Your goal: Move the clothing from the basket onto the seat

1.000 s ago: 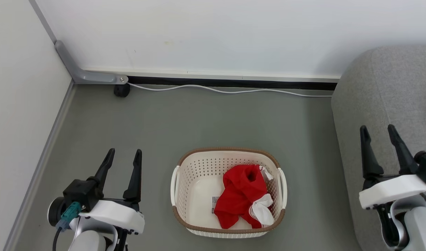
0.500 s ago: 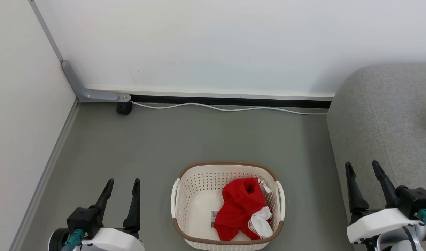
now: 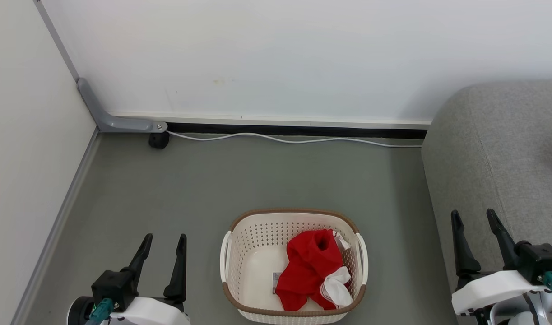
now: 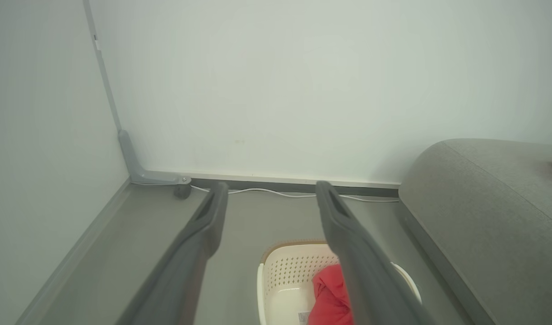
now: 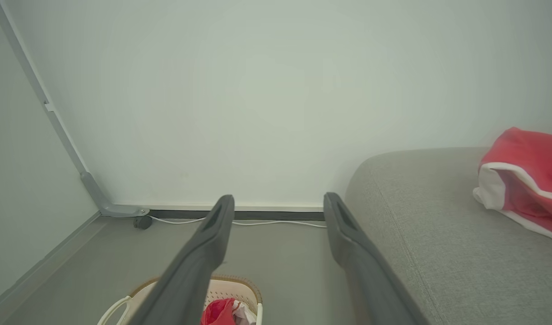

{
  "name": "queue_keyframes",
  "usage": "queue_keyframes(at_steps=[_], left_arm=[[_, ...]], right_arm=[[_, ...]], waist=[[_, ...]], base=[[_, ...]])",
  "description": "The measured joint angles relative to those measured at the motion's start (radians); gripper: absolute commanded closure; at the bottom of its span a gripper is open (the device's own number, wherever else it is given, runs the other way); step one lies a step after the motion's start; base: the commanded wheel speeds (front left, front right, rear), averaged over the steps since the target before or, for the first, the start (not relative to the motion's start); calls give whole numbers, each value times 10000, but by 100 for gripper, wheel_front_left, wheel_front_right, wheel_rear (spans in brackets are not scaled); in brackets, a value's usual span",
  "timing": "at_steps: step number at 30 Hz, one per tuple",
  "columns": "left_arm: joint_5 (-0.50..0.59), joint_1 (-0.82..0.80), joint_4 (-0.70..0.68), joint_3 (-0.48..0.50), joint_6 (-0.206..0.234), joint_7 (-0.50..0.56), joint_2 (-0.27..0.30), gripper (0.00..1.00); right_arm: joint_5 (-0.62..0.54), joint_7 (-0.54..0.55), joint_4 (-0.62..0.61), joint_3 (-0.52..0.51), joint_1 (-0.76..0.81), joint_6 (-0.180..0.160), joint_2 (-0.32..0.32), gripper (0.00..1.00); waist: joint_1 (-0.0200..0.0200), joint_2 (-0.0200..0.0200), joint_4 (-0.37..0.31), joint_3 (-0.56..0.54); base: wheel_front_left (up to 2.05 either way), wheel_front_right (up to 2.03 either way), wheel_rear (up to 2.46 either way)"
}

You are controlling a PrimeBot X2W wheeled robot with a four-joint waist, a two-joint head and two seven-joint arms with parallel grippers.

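A cream perforated basket [image 3: 239,253] with a brown rim stands on the grey floor at the bottom centre of the head view. Red clothing [image 3: 313,270] with white trim lies crumpled in its right half. Another red garment [image 5: 526,174] with white bands lies on the grey seat [image 3: 492,158], which fills the right side. My left gripper [image 3: 164,241] is open and empty, left of the basket. Over the seat's front edge my right gripper [image 3: 474,217] is open and empty too. The basket [image 4: 276,280] and red clothing [image 4: 330,298] also appear low in the left wrist view.
White walls meet in a corner at the left. A grey bracket [image 3: 111,119] with a black caster [image 3: 158,141] sits at the wall's foot. A white cable [image 3: 294,141] runs along the baseboard. Open grey floor lies between basket and wall.
The head camera has tilted up since a second ago, so the whole scene and both grippers sit lower in the picture. Both grippers stay open. The basket's clothing has not moved.
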Motion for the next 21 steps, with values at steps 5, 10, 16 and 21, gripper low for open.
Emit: queue_keyframes(at_steps=[5, 10, 16, 21], left_arm=[[-4, 0, -58, -4, 48, 0, -2, 0], [-21, 0, -71, -67, 79, 0, 0, 0], [-255, 18, -4, -268, 77, 0, 2, 0], [-385, 93, 25, -604, 77, 0, 13, 0]], right_arm=[[-71, 0, 2, -6, 0, 0, 54, 0], [-69, 0, 4, -6, 0, 0, 86, 0], [-42, 0, -6, -8, -2, 0, 100, 0], [10, 0, -67, 58, -39, 0, 94, 0]], waist=[[0, 0, -49, 36], [0, 0, -59, 88], [0, 0, -128, 90], [-1, 0, -263, 346]], base=[[0, 0, 0], [0, 0, 0], [0, 0, 0], [0, 0, 0]])
